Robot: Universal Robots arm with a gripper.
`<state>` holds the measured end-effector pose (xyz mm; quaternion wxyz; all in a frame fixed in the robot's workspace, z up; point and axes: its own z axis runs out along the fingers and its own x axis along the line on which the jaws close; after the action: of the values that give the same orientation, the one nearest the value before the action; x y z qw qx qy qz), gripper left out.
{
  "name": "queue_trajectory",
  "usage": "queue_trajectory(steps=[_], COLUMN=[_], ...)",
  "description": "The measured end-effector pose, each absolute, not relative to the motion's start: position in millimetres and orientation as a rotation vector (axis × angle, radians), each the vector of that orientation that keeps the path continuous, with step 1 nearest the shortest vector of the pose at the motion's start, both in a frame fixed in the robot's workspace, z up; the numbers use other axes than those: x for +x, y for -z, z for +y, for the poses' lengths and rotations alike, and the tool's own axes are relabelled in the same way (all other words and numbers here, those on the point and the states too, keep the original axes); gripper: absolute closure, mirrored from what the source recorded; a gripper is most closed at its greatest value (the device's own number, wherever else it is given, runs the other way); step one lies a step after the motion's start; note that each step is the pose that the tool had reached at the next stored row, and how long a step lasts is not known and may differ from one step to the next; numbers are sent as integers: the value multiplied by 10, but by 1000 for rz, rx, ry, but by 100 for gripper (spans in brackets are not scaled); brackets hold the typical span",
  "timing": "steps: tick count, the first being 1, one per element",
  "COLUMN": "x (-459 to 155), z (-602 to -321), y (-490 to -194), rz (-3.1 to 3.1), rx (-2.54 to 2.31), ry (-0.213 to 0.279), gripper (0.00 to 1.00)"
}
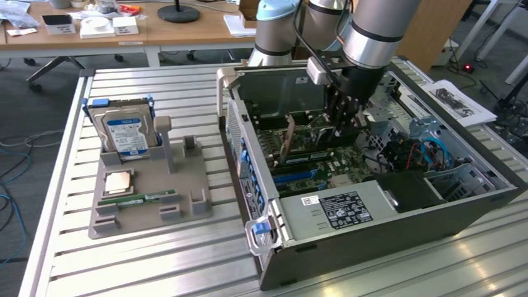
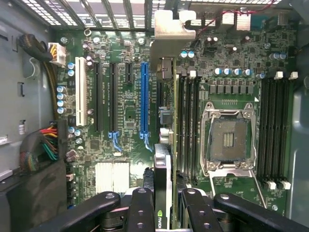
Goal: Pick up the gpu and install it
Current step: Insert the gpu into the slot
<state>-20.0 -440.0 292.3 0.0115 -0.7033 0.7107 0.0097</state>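
In the wrist view our gripper (image 2: 166, 195) has its dark fingers (image 2: 141, 212) drawn partway in and clamped on the gpu (image 2: 162, 174). We see the card edge-on, standing upright between them, with one finger against each face. A green logo sits on the card's near edge, and its metal bracket (image 2: 171, 29) is at the far end. Just beyond the fingers lies the motherboard (image 2: 125, 116). The card hangs over it, close beside the long blue slot (image 2: 144, 96), with the black memory slots on its other side. We cannot tell whether the card's lower edge touches the board. Further across is the open CPU socket (image 2: 228, 140).

In the exterior view the gripper (image 1: 345, 117) reaches down into the open computer case (image 1: 396, 223) on the slatted table (image 1: 165, 266). Well apart, toward the exterior view's left, a grey holder (image 1: 140, 219) carries an upright hard drive (image 1: 125, 133) and a flat green memory stick (image 1: 140, 200).
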Motion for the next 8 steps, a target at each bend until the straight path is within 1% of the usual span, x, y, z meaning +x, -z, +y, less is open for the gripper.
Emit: queue_trajectory(steps=[8], x=[-221], z=[-4436], y=[-2897], rz=[2210], rx=[-2190], ry=[-23], gripper=[73])
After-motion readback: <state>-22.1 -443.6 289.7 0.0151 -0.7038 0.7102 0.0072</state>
